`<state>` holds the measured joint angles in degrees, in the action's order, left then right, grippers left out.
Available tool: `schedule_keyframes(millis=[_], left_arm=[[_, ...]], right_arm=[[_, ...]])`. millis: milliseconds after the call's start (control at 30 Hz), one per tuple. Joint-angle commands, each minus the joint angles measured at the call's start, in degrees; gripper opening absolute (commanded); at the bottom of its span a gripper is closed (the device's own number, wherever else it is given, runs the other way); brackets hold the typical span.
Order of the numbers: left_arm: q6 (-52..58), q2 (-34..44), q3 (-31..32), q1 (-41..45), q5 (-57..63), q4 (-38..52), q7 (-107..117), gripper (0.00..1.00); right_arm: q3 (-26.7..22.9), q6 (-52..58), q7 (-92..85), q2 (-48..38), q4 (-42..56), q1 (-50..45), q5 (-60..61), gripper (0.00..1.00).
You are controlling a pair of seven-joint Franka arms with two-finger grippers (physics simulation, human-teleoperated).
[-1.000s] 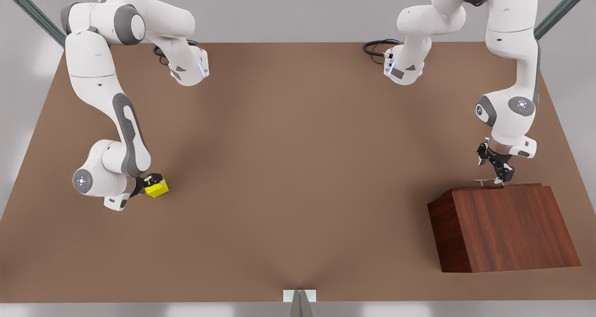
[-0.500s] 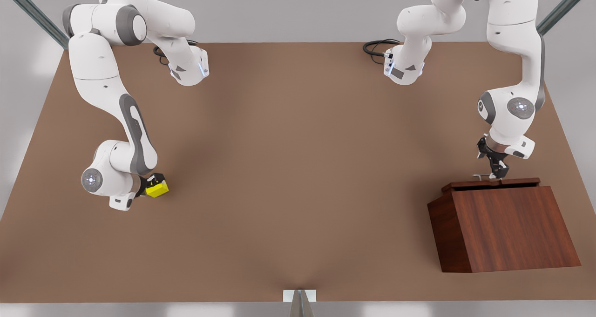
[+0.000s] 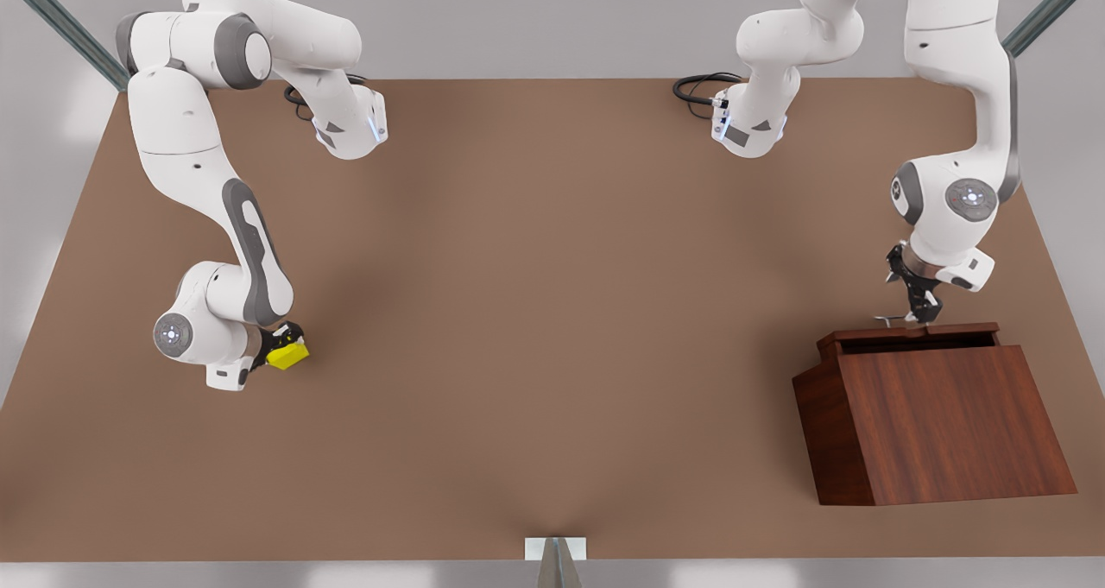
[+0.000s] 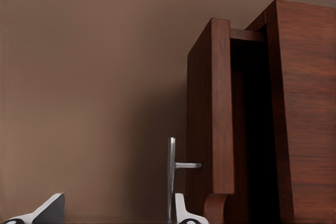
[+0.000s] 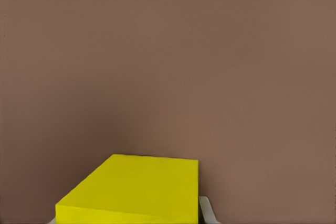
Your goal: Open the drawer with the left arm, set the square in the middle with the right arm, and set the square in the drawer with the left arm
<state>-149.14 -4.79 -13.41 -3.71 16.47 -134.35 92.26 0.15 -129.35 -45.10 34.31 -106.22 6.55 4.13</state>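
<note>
Drawer (image 3: 911, 336) of the wooden cabinet (image 3: 937, 424) stands pulled part way out, a dark gap showing behind its front panel; the cabinet sits at about 4 o'clock on the table (image 3: 535, 312) in the front view. The left pincer (image 3: 917, 315) comes down from the left arm (image 3: 958, 165) onto the slim silver handle (image 4: 172, 174), which sits at the 12 o'clock side of the drawer front in the front view. In the left wrist view the handle bar stands beside one pale fingertip (image 4: 181, 211), with the other fingertip (image 4: 47, 208) well apart, so I cannot tell whether the pincer is closed on the bar

At about 9 o'clock on the table the right pincer (image 3: 280, 348), at the end of the right arm (image 3: 216, 225), holds the square (image 3: 288, 356). The yellow cube sits between the fingers, and the right wrist view shows it (image 5: 136, 190) against bare brown table, with a fingertip (image 5: 207, 208) touching its side
</note>
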Motion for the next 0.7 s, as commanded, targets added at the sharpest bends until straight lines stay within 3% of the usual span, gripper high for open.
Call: schedule_keyframes(millis=[0, 367, 400, 467, 600, 667], left_arm=[[4.5, 0.2, 0.1, 0.1, 0.1, 0.2, -0.1, 1.0], [7.4, 0.8, 1.0, 0.2, 0.1, 0.1, 0.6, 1.0], [7.4, 0.9, 1.0, 0.2, 0.1, 0.1, 0.7, 1.0], [7.4, 0.9, 1.0, 0.2, 0.1, 0.0, 0.7, 1.0], [12.2, 2.9, 1.7, 0.2, 0.1, 0.1, 0.6, 1.0], [14.0, 3.4, 2.2, 0.2, 0.1, 0.1, 0.6, 1.0]], right_arm=[[-0.1, 1.5, -2.6, -0.2, 0.2, 0.0, 0.0, 0.78], [0.0, 1.3, -1.1, 0.4, -0.4, 0.1, 0.3, 0.79], [0.0, 1.5, -1.1, 0.4, -0.3, 0.1, 0.3, 0.75], [0.0, 1.8, -0.9, 0.3, 0.0, 0.1, 0.4, 0.57], [0.0, 2.2, -0.3, 0.1, 0.2, 0.0, 0.4, 0.53], [0.0, 2.3, -0.2, -0.2, 0.2, 0.0, 0.4, 0.59]])
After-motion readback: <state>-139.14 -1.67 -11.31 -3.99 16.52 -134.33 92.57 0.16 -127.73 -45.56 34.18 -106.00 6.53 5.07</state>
